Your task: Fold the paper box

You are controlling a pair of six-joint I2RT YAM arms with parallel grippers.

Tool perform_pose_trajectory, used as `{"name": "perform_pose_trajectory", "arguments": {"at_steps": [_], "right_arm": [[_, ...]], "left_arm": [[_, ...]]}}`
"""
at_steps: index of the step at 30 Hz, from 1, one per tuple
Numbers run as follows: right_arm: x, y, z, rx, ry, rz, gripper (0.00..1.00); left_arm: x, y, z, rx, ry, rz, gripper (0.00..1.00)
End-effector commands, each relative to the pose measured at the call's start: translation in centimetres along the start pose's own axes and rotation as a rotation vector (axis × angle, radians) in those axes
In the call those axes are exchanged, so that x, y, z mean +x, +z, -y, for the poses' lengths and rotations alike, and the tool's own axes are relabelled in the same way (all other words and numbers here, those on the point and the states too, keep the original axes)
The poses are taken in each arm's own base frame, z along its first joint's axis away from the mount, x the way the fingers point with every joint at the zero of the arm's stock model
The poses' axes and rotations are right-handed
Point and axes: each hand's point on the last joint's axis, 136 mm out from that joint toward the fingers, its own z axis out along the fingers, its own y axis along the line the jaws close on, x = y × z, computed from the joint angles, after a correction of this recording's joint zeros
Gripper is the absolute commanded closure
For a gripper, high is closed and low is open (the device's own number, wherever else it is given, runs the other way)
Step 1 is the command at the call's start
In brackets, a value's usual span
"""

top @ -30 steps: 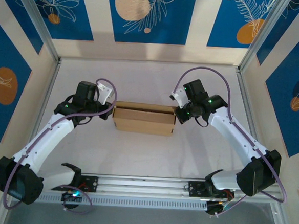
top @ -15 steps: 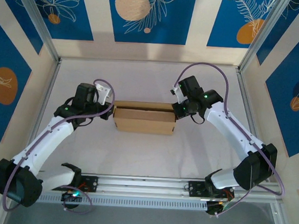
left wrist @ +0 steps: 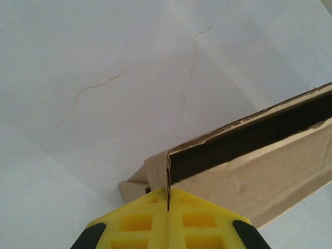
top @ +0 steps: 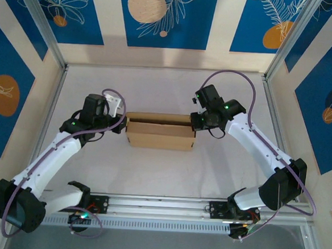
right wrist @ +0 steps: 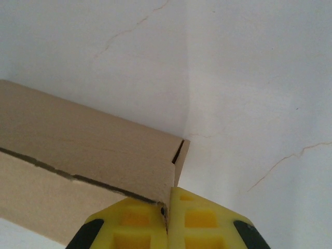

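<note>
Nearest the camera, a ribbed aluminium rail (top: 160, 204) runs along the table's front edge and carries both arm bases. From there the two white arms reach outward and forward, each trailing a purple cable.

The table (top: 151, 175) is a pale, matte white sheet. In the wrist views it shows a few thin hairline cracks and soft creases.

Above the middle of the table the grippers hold up the paper box (top: 161, 134). It is plain brown cardboard, long and shallow, set crosswise between the arms, with a dark slit open along its far top edge.

The left gripper (top: 122, 125) is at the box's left end. Seen from its wrist, its yellow fingers (left wrist: 140, 223) are pressed together with the thin upright edge of the end panel pinched in the seam between them. The dark hollow of the box opens just beyond.

The right gripper (top: 196, 122) is at the right end. Its jaws are closed the same way on the corner edge of the cardboard there (the seam is nearly flush, with only the card's thickness between the pads).

Beyond the box the white surface runs on to silver frame posts at the far corners. The walls behind and to either side are cream with blue panels (top: 162, 16), printed with white line-drawn leaves and orange discs.
</note>
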Motion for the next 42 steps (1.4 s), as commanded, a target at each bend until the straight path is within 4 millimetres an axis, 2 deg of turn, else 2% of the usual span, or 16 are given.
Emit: {"name": "perform_pose_trajectory", "arguments": {"at_steps": [1, 4, 9, 21, 31, 42], "right_arm": [[-1.6, -1.4, -2.7, -0.152, 0.1, 0.083, 1.0], [-1.5, -1.1, -3.1, -0.223, 0.175, 0.05, 1.0], [-1.4, -0.4, -2.9, -0.211, 0.194, 0.026, 1.0], [-1.7, -0.2, -2.7, -0.211, 0.315, -0.012, 1.0], [-0.1, 0.5, -2.2, -0.131, 0.235, -0.022, 1.0], [1.6, 0.8, -2.3, -0.084, 0.166, 0.05, 1.0]], "left_arm": [[-0.5, -0.4, 2.3, 0.095, 0.008, 0.028, 1.0], [-0.4, -0.3, 2.5, 0.097, 0.005, 0.029, 1.0], [0.0, 0.0, 2.7, 0.096, 0.006, 0.025, 1.0], [0.1, 0.2, 3.1, 0.099, 0.005, 0.032, 1.0], [0.8, 0.1, 3.2, 0.1, -0.006, 0.028, 1.0], [3.1, 0.1, 3.1, 0.091, 0.007, 0.015, 1.0]]}}
